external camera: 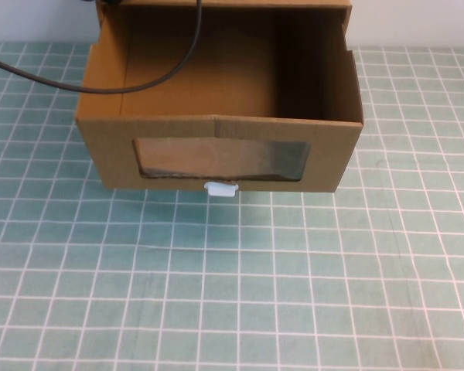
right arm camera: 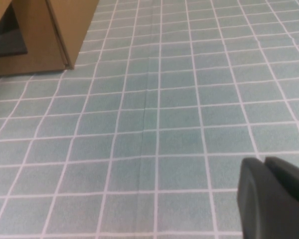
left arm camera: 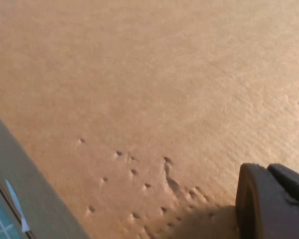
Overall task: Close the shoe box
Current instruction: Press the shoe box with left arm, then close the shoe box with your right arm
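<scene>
The shoe box [external camera: 216,147] is a brown cardboard drawer, slid out toward me with its top open and its inside bare. Its front has a clear window [external camera: 220,160] with a small white pull tab [external camera: 220,189] below it. Neither gripper shows in the high view. In the left wrist view my left gripper [left arm camera: 267,169] is shut with nothing in it, very close to a flat cardboard face [left arm camera: 149,89] of the box. My right gripper [right arm camera: 264,162] is shut and empty, low over the cloth, apart from the shoe box corner [right arm camera: 50,35].
A green checked cloth [external camera: 232,294] covers the table in front of and beside the box. A black cable [external camera: 100,87] hangs across the box's left rim and open top. Behind the drawer rises the box's outer cardboard sleeve [external camera: 224,4].
</scene>
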